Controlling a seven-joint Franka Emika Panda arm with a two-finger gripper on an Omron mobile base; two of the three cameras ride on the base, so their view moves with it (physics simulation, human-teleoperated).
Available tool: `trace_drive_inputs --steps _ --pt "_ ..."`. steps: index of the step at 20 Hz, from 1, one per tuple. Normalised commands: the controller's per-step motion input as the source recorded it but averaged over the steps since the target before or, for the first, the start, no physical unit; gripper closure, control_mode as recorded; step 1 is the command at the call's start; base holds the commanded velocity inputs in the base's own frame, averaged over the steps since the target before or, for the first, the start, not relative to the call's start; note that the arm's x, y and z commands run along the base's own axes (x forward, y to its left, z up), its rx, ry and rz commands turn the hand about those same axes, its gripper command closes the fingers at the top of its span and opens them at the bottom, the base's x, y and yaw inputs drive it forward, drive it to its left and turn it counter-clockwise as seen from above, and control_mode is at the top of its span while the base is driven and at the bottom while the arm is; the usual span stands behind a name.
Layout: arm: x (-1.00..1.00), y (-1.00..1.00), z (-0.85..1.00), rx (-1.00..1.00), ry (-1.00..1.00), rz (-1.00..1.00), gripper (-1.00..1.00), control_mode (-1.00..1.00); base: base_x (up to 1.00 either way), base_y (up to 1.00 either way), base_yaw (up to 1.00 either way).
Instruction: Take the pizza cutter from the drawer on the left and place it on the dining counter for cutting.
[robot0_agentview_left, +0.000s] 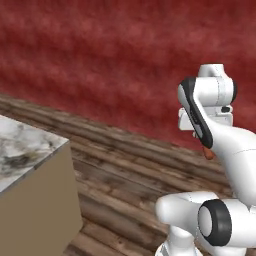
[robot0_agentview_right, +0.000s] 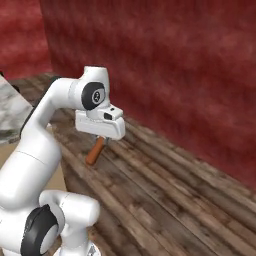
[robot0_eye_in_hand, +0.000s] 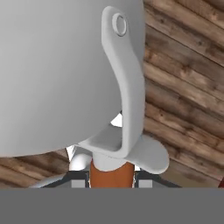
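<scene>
My gripper (robot0_agentview_right: 102, 139) is shut on the pizza cutter (robot0_agentview_right: 95, 151), high over the wooden floor. Its reddish-brown handle hangs down below the white hand. In the hand view the handle (robot0_eye_in_hand: 111, 175) sits between my two dark fingertips (robot0_eye_in_hand: 78, 181), and the grey round blade (robot0_eye_in_hand: 57, 74) with its metal guard looms large just ahead. A tip of the handle (robot0_agentview_left: 207, 153) peeks out below the hand in the left base view. The dining counter (robot0_agentview_left: 27, 150), a marble slab on tan panels, stands off to the left of the arm. The drawer is out of view.
A dark red wall (robot0_agentview_left: 100, 55) runs across the back. Brown wooden floor planks (robot0_agentview_right: 165, 190) spread under and ahead of the arm. The counter's marble corner (robot0_agentview_right: 9, 107) lies at the left edge, behind my arm.
</scene>
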Motion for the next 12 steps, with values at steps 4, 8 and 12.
trace_drive_inputs --steps 4,8,12 --pt "0.0 0.0 0.0 0.0 0.0 0.0 1.0 1.0 1.0 -0.9 0.38" --pt "0.0 0.0 0.0 0.0 0.0 0.0 1.0 1.0 1.0 -0.86 0.4" --pt "0.0 0.0 0.0 0.0 0.0 0.0 1.0 1.0 1.0 -0.56 0.56"
